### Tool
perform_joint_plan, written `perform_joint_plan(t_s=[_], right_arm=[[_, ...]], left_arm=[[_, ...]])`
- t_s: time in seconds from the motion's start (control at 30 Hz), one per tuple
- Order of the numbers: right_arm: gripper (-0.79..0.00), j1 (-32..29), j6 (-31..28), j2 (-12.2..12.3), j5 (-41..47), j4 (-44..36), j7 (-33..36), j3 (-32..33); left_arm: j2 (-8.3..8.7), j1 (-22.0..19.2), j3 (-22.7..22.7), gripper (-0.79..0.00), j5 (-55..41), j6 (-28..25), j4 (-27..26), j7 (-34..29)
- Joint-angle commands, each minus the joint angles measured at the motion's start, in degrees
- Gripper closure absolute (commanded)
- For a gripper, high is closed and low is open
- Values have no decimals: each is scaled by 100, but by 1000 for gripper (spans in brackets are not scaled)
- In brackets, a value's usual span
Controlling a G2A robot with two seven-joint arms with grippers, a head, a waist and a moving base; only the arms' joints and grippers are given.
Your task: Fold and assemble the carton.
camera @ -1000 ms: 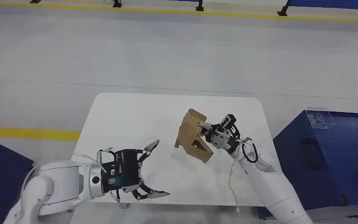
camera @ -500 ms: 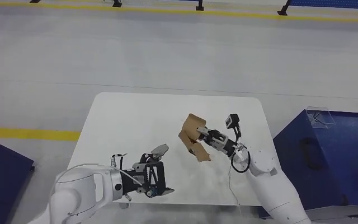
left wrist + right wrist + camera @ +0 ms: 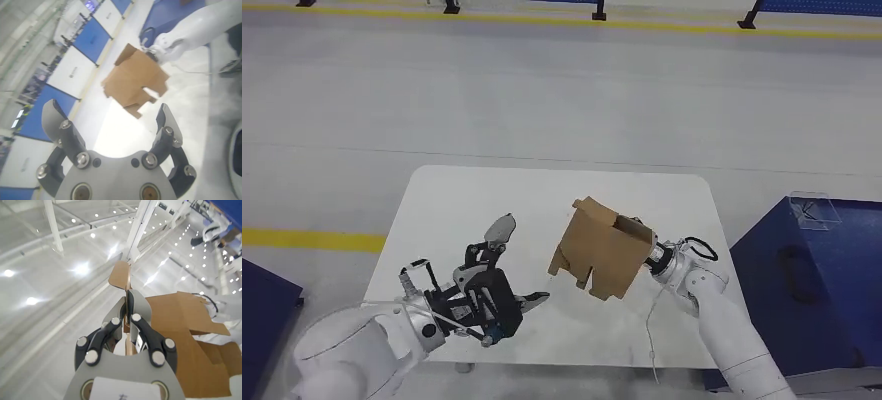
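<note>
I see the brown cardboard carton (image 3: 600,255) held up in the air over the right half of the white table with round corners (image 3: 467,200). It is partly folded, open and tilted. One big flat side faces up. Its loose flaps hang down toward the table top, on the side near the table's front edge. I cannot tell if the lowest flap touches the table.

My right gripper (image 3: 127,298) is over the table's right side, nearer to its middle than to its right edge. Its two grey fingers are squeezed together on a thin edge of the carton (image 3: 181,336), with only the cardboard between them.

My left gripper (image 3: 520,262) is over the front left part of the table, apart from the carton. Its fingers are spread wide and there is nothing between them. From its own camera, the left gripper (image 3: 107,108) points across the table toward the carton (image 3: 132,81). The white right arm (image 3: 189,36) shows behind the carton there.

Just off the table's right edge stands a dark blue box (image 3: 812,270). A yellow line (image 3: 302,239) runs along the grey floor off the table's left side.
</note>
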Motion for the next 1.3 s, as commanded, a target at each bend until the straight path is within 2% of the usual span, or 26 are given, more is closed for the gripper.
perform_joint_plan(t_s=[0.0,0.13,0.2,0.3,0.4,0.47,0.63,0.77,0.87,1.27], right_arm=[[0,2,-37,2,-22,-5,62,2],[0,-38,4,-4,58,-12,19,-10],[0,-70,235,-16,355,-80,-351,-14],[0,-111,336,-41,755,-157,-822,-13],[0,-86,548,-72,1300,-155,-1322,-41],[0,-60,495,-89,1499,-177,-1595,-40],[0,-59,491,-125,1798,-223,-1929,-78],[0,-56,478,-141,1886,-254,-2043,-69],[0,-61,486,-152,1902,-266,-2080,-74],[0,-138,605,-174,1835,-323,-2044,-35]], left_arm=[[0,-3,5,-785,-166,-150,11,-33],[0,-3,5,-785,-166,-150,11,-33],[29,-166,62,-785,1114,-47,-57,-244],[18,-231,789,-785,2951,796,-57,336],[3,-77,1503,-785,4773,1682,-57,453],[-20,62,1912,-785,5515,2096,-57,450],[-56,255,2553,-785,7065,2406,-57,387],[-104,351,2787,-785,7241,2278,-57,373],[-141,326,2851,-785,7240,1997,-57,376],[-378,-31,3104,-785,7041,1606,291,75]])
